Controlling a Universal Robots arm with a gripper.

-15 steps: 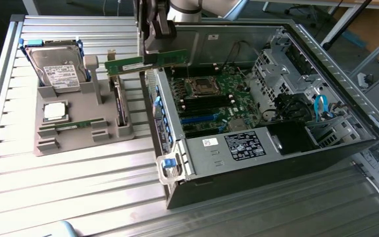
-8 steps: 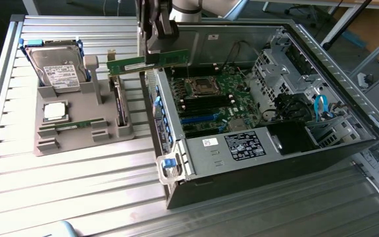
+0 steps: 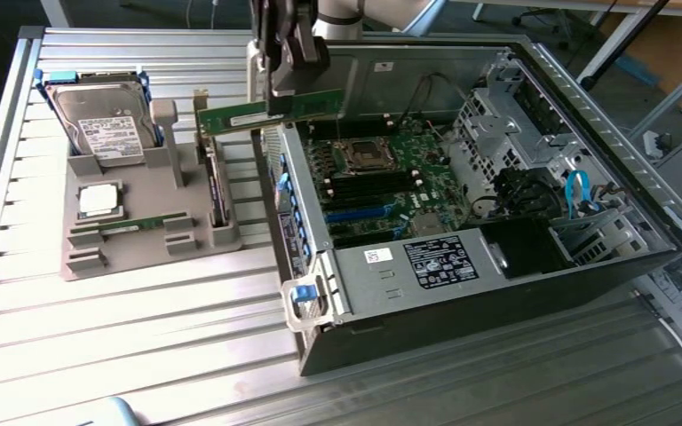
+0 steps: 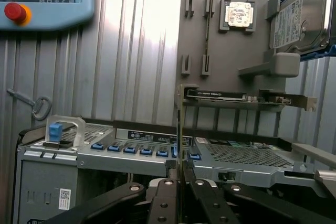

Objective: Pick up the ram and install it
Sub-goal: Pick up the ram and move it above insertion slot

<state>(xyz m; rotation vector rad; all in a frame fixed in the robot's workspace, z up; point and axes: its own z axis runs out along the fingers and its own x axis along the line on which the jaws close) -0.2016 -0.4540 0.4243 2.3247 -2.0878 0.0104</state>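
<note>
Green and thin, the ram (image 3: 234, 117) is clamped in my end effector (image 3: 284, 99), whose fingers are drawn narrow onto its two faces. I hold the stick in the air, long edge roughly level, above the wall of the open computer case (image 3: 531, 293) nearest the grey fixture (image 3: 116, 253), clear of the motherboard (image 3: 376, 177). A hard drive (image 3: 99, 120) and a processor chip (image 3: 99, 200) sit in the fixture on the ribbed metal counter (image 3: 139, 346).

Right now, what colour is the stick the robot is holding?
Green; the stick in the gripper shows best in the exterior view.
</note>
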